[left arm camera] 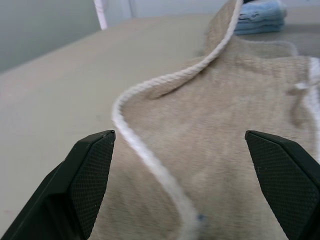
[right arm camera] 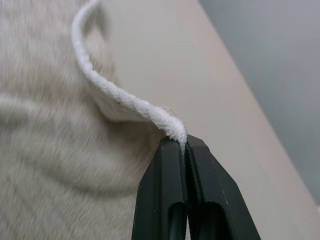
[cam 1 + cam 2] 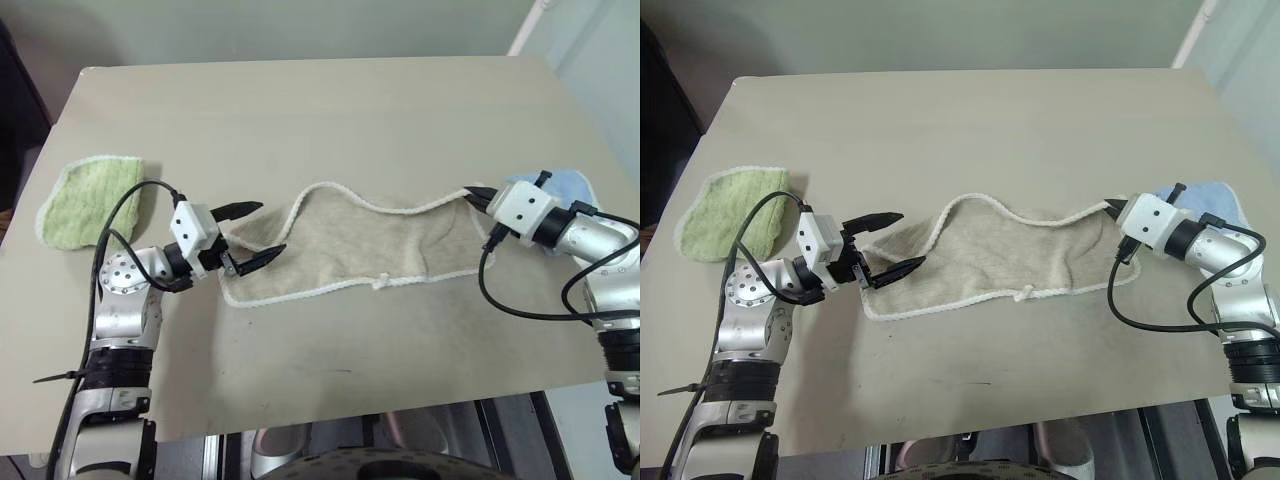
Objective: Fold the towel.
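The towel (image 3: pixel 350 250) lay unfolded on the table (image 3: pixel 300 110). My right fingers (image 2: pixel 185 150) were clenched on its white edging at one end; my left fingers (image 1: pixel 95 165) stood released over the other end. No fold was made yet.

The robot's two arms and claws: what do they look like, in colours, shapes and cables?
Both arms are silver-grey metal with rounded joints and black bands. Each ends in a white boxy wrist block carrying a black claw: left claw, right claw. The fingers are matte black, pointed, with fine cross-hatched pads. A black cable loops loosely outside each arm to its wrist.
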Robot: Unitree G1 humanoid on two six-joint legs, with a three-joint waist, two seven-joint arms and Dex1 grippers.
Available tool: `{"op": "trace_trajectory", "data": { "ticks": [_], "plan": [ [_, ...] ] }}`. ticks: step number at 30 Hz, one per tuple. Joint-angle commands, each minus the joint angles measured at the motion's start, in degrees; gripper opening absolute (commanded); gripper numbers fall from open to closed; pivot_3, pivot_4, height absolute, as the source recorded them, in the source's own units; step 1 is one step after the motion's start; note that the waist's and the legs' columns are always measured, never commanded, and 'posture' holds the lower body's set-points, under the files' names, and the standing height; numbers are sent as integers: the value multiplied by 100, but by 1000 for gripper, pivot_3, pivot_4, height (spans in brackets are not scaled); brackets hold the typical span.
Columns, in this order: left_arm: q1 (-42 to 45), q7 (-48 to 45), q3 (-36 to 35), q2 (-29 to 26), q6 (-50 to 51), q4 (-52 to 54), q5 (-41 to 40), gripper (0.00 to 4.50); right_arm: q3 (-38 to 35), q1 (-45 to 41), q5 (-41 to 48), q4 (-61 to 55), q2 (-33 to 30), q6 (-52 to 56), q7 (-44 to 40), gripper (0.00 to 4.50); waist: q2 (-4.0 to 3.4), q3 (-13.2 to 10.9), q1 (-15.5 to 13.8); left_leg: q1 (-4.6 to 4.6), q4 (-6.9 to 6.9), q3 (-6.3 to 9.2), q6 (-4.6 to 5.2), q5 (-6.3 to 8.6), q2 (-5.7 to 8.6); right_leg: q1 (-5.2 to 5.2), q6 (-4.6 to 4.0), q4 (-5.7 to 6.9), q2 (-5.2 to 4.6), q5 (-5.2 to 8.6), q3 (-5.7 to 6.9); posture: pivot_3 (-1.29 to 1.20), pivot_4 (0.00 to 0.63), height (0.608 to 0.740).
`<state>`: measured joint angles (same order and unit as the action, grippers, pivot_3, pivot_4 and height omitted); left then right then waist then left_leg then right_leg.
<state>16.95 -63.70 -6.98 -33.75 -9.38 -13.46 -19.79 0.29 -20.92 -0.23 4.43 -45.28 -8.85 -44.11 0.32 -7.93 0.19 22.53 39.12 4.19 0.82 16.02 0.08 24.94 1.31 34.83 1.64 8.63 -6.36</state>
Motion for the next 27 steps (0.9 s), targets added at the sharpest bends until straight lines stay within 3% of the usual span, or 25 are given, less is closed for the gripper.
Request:
{"op": "trace_trajectory", "data": {
  "ticks": [1, 8, 12, 27],
  "plan": [
    [74, 18, -60, -9, -218, -22, 2, 4500, -191, 0, 110, -223, -83, 89, -41, 58, 0, 0, 0, 1, -1, 0, 0, 1, 0, 1, 1, 0, 0, 0, 0, 0, 150, 740],
    [83, 23, -37, -20, -275, -64, -12, 4500, -198, 4, 106, -253, -80, 133, -46, 58, 0, 0, 0, 1, -8, 0, 1, 4, -1, 8, 24, 3, 0, -14, 2, 0, 150, 740],
    [160, 381, 50, -72, -546, -306, 475, 4500, -312, -373, 448, -801, -42, 638, -98, 58, -6, -4, 14, 2, -5, -2, 1, 3, 0, 10, 18, 6, 0, -11, 0, 0, 150, 740],
    [183, 425, 87, -78, -648, -385, 499, 4500, -339, -356, 457, -938, -39, 839, -112, 58, -3, -1, 15, 7, -7, 0, 1, 4, -1, 17, 27, 7, -1, -15, 3, 0, 150, 740]
  ]
}}
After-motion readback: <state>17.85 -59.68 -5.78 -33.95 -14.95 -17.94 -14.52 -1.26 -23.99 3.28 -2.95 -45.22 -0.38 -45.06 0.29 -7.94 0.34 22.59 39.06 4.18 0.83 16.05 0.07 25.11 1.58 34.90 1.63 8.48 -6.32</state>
